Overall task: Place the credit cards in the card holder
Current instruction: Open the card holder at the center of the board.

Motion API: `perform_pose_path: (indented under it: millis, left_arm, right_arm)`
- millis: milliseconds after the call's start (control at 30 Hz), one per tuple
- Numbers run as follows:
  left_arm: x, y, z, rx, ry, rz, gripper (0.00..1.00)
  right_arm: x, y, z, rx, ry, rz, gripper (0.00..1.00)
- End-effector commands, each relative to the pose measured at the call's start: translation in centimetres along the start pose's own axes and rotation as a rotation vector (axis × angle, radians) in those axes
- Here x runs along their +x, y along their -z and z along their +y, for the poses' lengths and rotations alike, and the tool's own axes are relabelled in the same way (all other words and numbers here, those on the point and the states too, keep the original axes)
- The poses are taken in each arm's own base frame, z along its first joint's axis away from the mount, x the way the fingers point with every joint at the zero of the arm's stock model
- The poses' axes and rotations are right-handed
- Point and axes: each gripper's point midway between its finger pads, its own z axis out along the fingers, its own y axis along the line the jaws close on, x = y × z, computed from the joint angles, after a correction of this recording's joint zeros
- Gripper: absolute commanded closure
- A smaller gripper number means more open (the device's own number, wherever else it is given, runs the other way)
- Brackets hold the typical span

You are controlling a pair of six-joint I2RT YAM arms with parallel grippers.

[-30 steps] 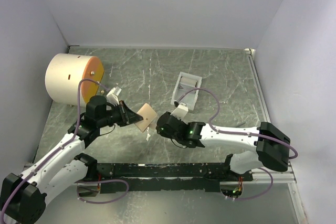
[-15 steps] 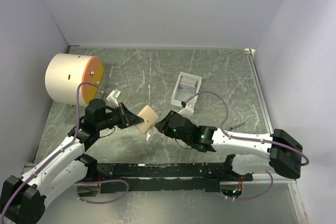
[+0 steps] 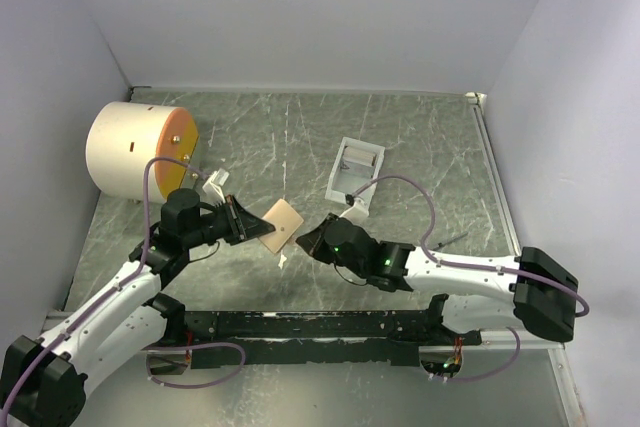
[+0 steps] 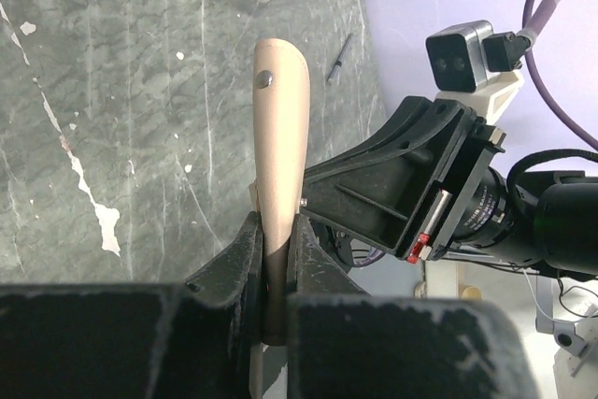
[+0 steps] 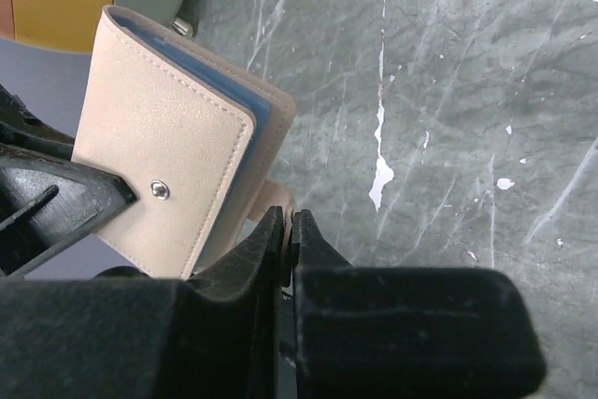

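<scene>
Grey-green marbled table [image 3: 420, 137] ahead of my bases, white tray near its middle, cream drum [image 3: 125, 147] with orange end at far left, thin dark stick [image 3: 452, 239] lying at right, well apart.

Left of the frame's centre, the tan wallet [image 3: 282, 222] hangs above the green marble tabletop [image 3: 430, 147]. The left gripper [image 3: 248, 222] clamps its left edge between its jaws. The right gripper [image 3: 306, 239] meets its lower right edge. The white tray sits just above and to the right of centre. At upper left, a cream cylinder [image 3: 125, 147] lies on its side, showing an orange end.
</scene>
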Motion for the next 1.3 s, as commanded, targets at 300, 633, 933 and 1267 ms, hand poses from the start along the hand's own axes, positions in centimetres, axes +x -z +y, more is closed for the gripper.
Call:
perform_pose_path:
  millis: [300, 633, 933, 1267]
  left_arm:
    - [0.6, -0.2, 4.2, -0.209, 0.043, 0.02, 0.45]
    - [1.0, 0.1, 6.9, -0.353, 0.035, 0.051, 0.38]
    - [1.3, -0.2, 6.4, -0.317, 0.024, 0.079, 0.35]
    - [1.8, -0.6, 6.3, -0.283, 0.027, 0.104, 0.34]
  right_arm:
    - [-1.4, -0.1, -2.2, 0.073, 0.217, -0.061, 1.0]
    - [-0.6, -1.5, -6.0, 0.133, 0.293, 0.033, 1.0]
    - [-1.6, -1.1, -3.2, 0.066, 0.359, 0.035, 1.0]
    - [-0.8, -0.4, 0.0, -0.064, 0.245, 0.078, 1.0]
